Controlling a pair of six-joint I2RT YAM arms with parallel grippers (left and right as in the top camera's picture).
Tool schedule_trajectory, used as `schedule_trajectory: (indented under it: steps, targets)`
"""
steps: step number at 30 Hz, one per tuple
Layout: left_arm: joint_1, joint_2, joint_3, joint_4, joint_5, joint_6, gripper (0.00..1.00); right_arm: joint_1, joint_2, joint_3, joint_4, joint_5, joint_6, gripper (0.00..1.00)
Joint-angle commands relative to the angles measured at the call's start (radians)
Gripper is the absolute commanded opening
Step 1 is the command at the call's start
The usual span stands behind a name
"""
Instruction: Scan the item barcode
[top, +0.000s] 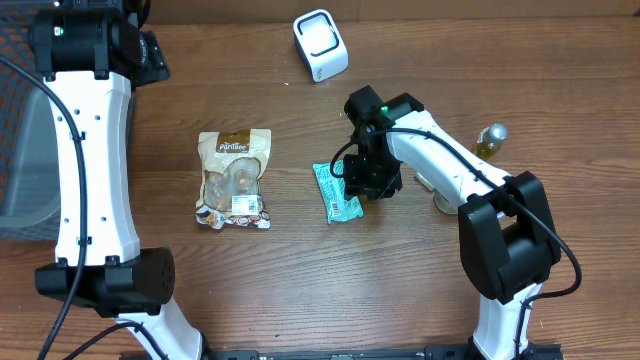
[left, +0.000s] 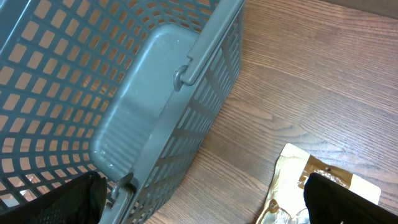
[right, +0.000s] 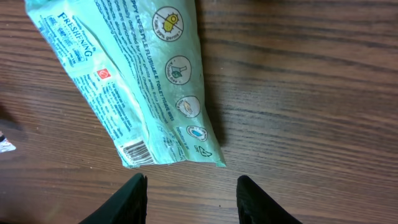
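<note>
The green packet (top: 335, 192) lies flat on the wooden table (top: 300, 280) near the middle of the overhead frame, its long side running roughly top to bottom. The right end effector (right: 189, 183) sits just to the packet's right in that view. In the right wrist view it is released: its two dark fingers (right: 132, 200) stand apart at the bottom edge, with only bare wood between them. The packet fills the upper left and centre of that frame, printed side up. Its lower end stops just above the fingertips, and a small barcode (right: 135, 151) shows near the lower left corner of that end.

The white scanner (top: 320, 45) stands at the upper middle of the overhead frame, well apart from the packet. A tan snack bag (top: 234, 178) lies left of centre, near the packet but not touching it. A small bottle (top: 490, 138) stands at the right of the frame. Near it a pale object (top: 440, 195) is partly hidden under the right arm.

The left end effector (left: 202, 186) is also released, its fingers spread wide at the two bottom corners of the left wrist view and holding nothing. It hangs over the edge of a grey lattice basket (left: 205, 50) at the upper left of the overhead frame. One corner of the snack bag shows at the lower right of the wrist view.
</note>
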Motion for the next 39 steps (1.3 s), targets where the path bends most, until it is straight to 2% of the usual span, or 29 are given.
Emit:
schedule_trajectory:
  steps: [1,4,11,15,29,39]
  targets:
    - [-0.001,-0.005,0.019,0.002,0.004,0.018,1.00,0.015,-0.026,-0.002,0.006,0.014,0.000,0.40]
    - [-0.001,-0.005,0.019,0.002,0.004,0.018,0.99,0.047,-0.026,-0.002,0.014,0.034,0.000,0.33]
    - [-0.008,-0.005,0.019,0.002,0.004,0.018,1.00,0.165,-0.026,-0.002,0.050,0.243,0.001,0.36]
    - [-0.007,-0.005,0.019,0.002,0.004,0.018,1.00,0.201,-0.026,-0.002,0.066,0.322,0.001,0.28]
    - [-0.010,-0.005,0.019,0.002,0.004,0.018,1.00,0.204,-0.026,-0.014,0.086,0.324,0.008,0.27]
    - [-0.008,-0.004,0.019,0.002,0.004,0.018,0.99,0.204,-0.026,-0.155,0.257,0.324,0.008,0.28]
